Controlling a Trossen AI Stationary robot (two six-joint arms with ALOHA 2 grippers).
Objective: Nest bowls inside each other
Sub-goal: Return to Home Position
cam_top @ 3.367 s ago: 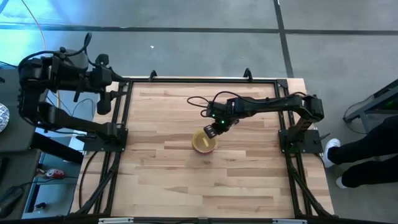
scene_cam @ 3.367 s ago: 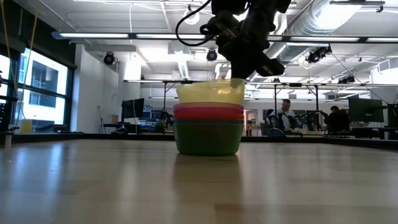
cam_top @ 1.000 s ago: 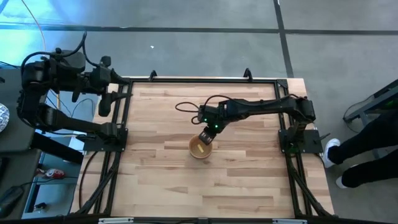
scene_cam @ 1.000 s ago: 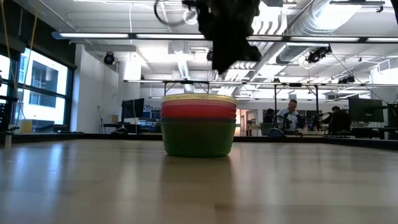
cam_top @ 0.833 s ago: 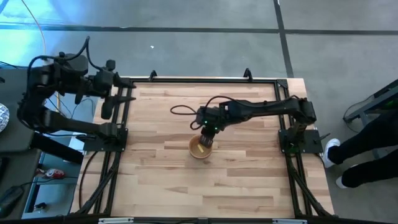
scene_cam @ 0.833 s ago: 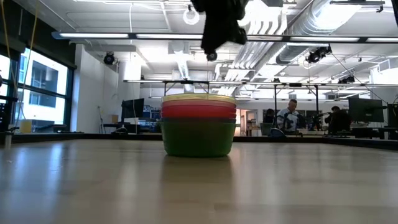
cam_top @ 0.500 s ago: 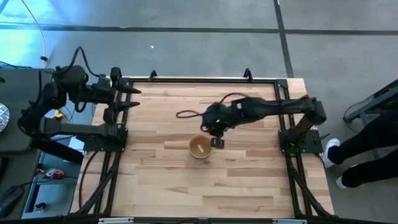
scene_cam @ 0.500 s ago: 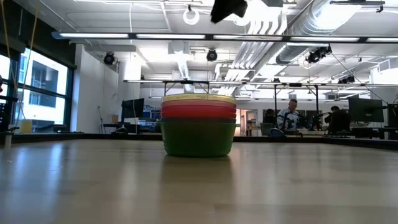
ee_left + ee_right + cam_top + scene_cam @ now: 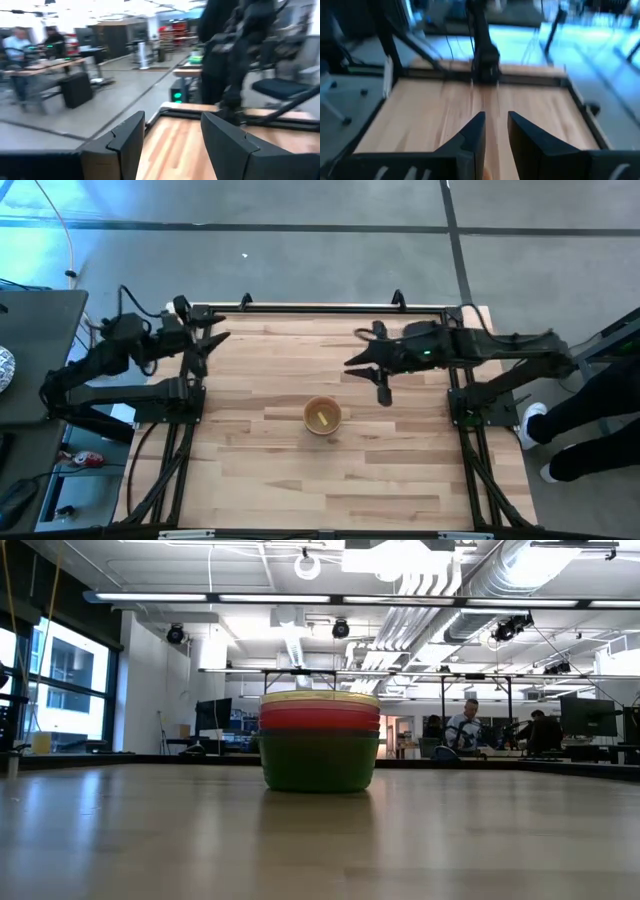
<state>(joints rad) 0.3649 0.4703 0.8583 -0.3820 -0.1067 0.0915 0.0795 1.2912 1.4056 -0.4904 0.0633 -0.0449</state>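
Note:
The bowls stand nested in one stack (image 9: pixel 322 416) in the middle of the table. From above only the yellow top bowl shows. In the low view the stack (image 9: pixel 320 745) rests on the green bottom bowl, with a red band above it and the yellow rim on top; the other colours are hidden inside. My right gripper (image 9: pixel 366 378) hangs open, above and to the far right of the stack, touching nothing; in its wrist view (image 9: pixel 496 131) bare wood lies ahead, with my left arm beyond it. My left gripper (image 9: pixel 218 332) is open at the table's far left corner (image 9: pixel 172 135).
A black metal frame (image 9: pixel 320 308) runs around the wooden table top. The right arm's cable loops above the far half. A person's legs and shoes (image 9: pixel 560 430) stand off the table's right side. Bare wood lies all around the stack.
My right gripper has risen from just above the stack, leaving the low view. My left arm has swung from beyond the left edge in toward the far left corner. The stack has shifted slightly left, and its yellow bowl has sunk deeper in.

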